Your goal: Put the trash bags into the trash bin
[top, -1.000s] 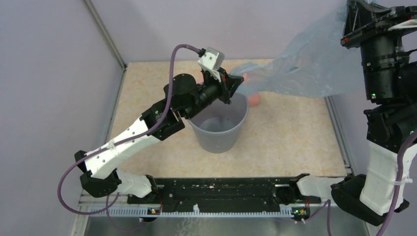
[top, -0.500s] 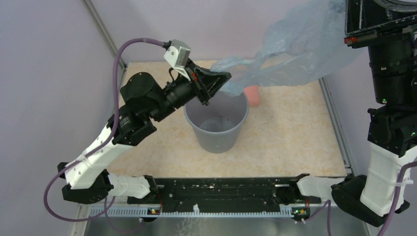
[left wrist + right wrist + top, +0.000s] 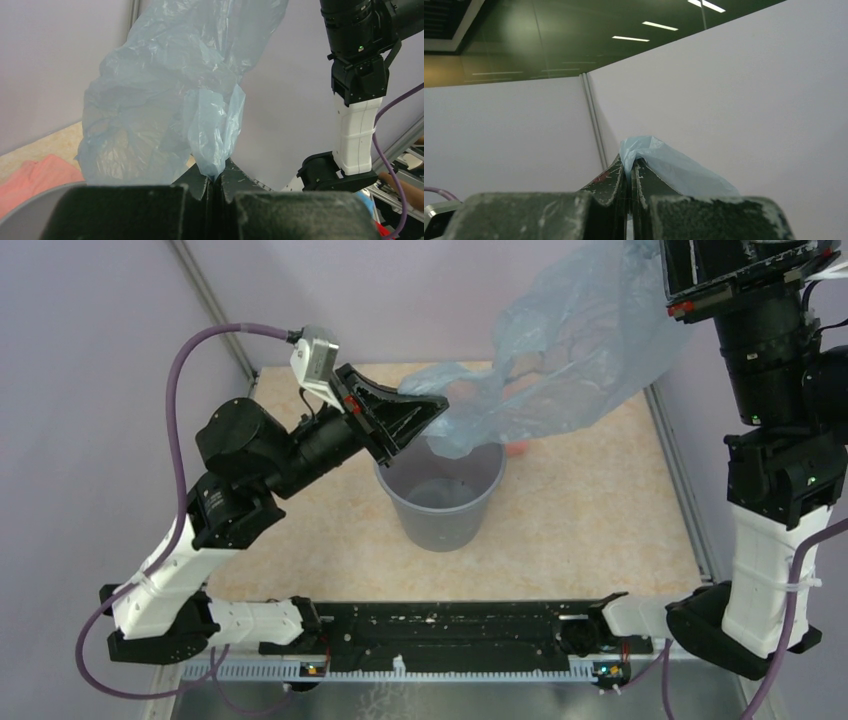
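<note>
The pale-blue translucent trash bag (image 3: pixel 570 350) is stretched in the air between both grippers, above and behind the grey round trash bin (image 3: pixel 445 510). My left gripper (image 3: pixel 440 400) is shut on one bunched corner of the bag, just over the bin's far-left rim; the left wrist view shows the pinch (image 3: pixel 215 176) with the bag (image 3: pixel 165 90) rising above it. My right gripper (image 3: pixel 630 167) is shut on another edge of the bag (image 3: pixel 674 167), held high at the top right. A low fold of the bag hangs to the bin's far rim.
A salmon-pink folded piece (image 3: pixel 515 448) lies on the table behind the bin, partly seen through the bag, and shows in the left wrist view (image 3: pixel 35 175). Purple walls enclose the left, back and right. A black rail (image 3: pixel 440 625) runs along the near edge.
My left gripper has risen and drawn back to the left with its bag corner. The right arm has shifted left and the bag has bunched up higher, now over the bin's far rim.
</note>
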Controlling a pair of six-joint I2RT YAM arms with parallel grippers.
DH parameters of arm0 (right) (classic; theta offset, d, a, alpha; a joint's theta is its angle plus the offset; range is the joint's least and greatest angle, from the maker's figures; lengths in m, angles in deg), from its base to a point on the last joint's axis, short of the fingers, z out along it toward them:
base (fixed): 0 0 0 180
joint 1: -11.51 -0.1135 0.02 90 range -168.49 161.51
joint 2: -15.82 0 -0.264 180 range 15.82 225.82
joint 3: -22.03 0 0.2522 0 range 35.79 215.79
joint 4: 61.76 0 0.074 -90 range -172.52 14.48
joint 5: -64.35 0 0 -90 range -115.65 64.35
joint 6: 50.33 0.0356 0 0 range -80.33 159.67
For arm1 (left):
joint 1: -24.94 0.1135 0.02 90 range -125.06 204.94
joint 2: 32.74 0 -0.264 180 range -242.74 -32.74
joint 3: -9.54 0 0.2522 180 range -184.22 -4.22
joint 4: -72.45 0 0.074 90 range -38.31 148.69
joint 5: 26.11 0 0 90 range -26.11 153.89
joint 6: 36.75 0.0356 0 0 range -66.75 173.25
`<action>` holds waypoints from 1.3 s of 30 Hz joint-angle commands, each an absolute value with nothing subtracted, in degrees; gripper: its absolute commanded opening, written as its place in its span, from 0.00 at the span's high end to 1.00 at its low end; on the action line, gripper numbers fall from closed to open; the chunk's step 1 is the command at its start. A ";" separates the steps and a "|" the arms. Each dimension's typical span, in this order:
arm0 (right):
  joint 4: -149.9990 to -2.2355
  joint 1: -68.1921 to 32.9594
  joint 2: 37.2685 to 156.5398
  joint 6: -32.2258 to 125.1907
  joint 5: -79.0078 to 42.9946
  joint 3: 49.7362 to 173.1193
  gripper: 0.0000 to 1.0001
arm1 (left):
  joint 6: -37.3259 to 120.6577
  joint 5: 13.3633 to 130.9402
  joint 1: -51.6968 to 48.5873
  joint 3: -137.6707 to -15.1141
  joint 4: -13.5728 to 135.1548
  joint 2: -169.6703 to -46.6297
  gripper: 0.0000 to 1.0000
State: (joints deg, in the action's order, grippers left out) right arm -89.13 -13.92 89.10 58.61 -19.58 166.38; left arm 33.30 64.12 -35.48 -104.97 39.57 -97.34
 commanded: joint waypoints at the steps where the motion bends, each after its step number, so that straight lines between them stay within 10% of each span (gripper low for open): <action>1: -86.94 -13.89 89.25 63.16 -16.74 166.53 1.00 | 30.91 64.47 -35.66 -104.91 40.05 -94.74 1.00; 33: -87.69 -28.48 107.38 73.69 -6.67 166.18 1.00 | 39.01 25.56 -35.64 -86.93 41.79 -82.17 1.00; 39: -87.58 -28.48 102.54 70.72 -8.64 160.69 0.67 | 40.90 22.26 -35.68 -83.65 42.96 -79.59 1.00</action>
